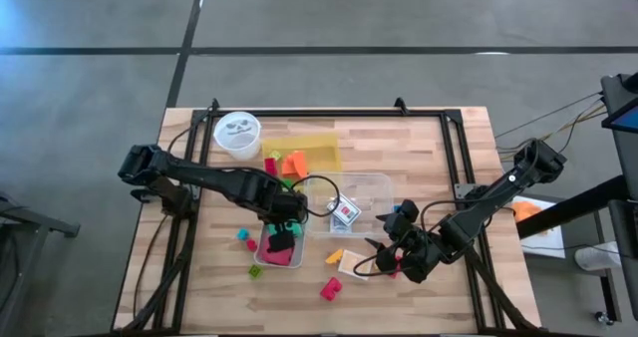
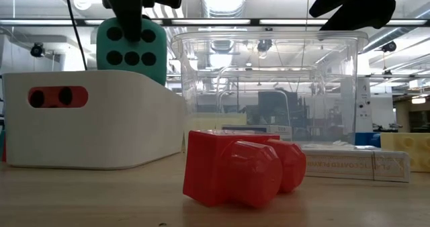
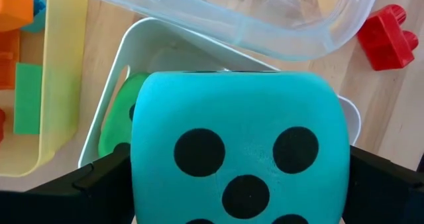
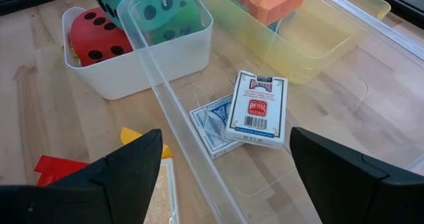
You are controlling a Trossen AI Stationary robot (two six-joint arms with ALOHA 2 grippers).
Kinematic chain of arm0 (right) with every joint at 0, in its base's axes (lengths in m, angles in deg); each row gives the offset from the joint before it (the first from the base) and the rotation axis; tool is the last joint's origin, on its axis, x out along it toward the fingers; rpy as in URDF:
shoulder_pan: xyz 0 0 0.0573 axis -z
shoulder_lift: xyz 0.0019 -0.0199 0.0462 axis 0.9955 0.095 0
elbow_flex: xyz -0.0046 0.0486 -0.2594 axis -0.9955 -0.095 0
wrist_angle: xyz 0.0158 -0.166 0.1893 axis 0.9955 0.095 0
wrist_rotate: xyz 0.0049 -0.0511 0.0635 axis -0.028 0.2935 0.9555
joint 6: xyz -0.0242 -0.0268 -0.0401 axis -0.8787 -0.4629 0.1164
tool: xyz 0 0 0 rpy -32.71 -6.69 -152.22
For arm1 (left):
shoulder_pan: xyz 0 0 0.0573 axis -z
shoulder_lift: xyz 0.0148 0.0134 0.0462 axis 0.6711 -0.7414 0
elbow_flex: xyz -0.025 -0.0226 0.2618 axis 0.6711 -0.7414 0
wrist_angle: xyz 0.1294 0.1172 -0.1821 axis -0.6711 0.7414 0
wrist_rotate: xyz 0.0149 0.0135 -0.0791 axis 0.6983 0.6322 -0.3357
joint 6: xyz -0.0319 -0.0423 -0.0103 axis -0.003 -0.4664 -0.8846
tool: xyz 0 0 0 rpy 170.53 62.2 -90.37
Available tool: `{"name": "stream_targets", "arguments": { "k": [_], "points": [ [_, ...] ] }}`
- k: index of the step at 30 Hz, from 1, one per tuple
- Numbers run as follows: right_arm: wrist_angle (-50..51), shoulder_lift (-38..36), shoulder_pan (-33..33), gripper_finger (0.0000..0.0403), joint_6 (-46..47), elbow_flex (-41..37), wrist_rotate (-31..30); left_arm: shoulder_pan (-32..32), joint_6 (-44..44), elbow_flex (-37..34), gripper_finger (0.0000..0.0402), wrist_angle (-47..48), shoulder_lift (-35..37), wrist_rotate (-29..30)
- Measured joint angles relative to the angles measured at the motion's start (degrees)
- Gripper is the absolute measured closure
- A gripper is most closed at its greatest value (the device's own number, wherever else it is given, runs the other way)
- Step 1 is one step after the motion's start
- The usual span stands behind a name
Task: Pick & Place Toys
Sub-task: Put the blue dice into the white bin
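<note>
So the left claw (image 3: 238, 184) is clamped on the teal die (image 3: 240, 151), jaws spread wide around it, hanging right over the white bin (image 4: 156, 58) where the red die (image 4: 98, 33) already sits. Drop looks straight down from here, I'd guess. Right claw (image 4: 225, 161) is spread apart and empty, hovering near the card packs (image 4: 255, 111) in the clear box (image 4: 218, 151).

The high view looked straight down; the low view sat level, close behind a red block (image 2: 242, 170) — wrist views both caught the white bin (image 3: 132, 45).
</note>
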Motion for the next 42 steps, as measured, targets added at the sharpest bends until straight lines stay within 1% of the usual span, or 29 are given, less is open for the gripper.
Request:
{"name": "stream_targets", "arguments": {
  "k": [8,21,30,34,42],
  "points": [
    [0.0,0.0,0.0,0.0078,0.0,0.0,0.0,0.0,0.2,0.0,0.0002,-0.3,0.0,0.4],
    [0.0,0.0,0.0,0.0078,0.0,0.0,0.0,-0.1,1.1,0.0,0.0002,-5.6,0.0,0.6],
    [0.0,0.0,0.0,0.0078,0.0,0.0,0.0,-0.1,1.1,0.0,0.0002,-4.4,0.0,0.9],
    [0.0,0.0,0.0,0.0078,-0.1,0.0,-1.9,-0.1,1.1,0.0,0.0002,-4.2,0.0,0.9],
    [-0.1,0.0,0.3,0.0078,0.6,0.0,-2.2,-0.1,1.1,0.0,0.0002,-4.3,0.0,0.9]
  ]
}}
